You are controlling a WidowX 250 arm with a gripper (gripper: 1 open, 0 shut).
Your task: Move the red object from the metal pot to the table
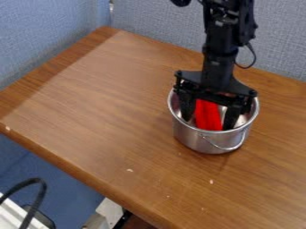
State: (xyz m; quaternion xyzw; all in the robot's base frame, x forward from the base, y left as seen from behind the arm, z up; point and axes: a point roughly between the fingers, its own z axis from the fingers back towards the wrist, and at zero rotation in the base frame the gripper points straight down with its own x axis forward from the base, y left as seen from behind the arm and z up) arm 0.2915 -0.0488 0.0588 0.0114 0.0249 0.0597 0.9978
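The red object (209, 114) is a bright red block lying inside the metal pot (213, 136), which stands on the right part of the brown table (84, 98). My gripper (216, 100) points straight down into the pot, open, its black fingers on either side of the block's upper end. The far part of the block is hidden behind the gripper. Whether the fingers touch the block cannot be told.
A blue wall rises behind the table. The table's front edge runs diagonally from left to lower right, with a black cable looping over a white frame at the lower left. Bare wood lies left of and in front of the pot.
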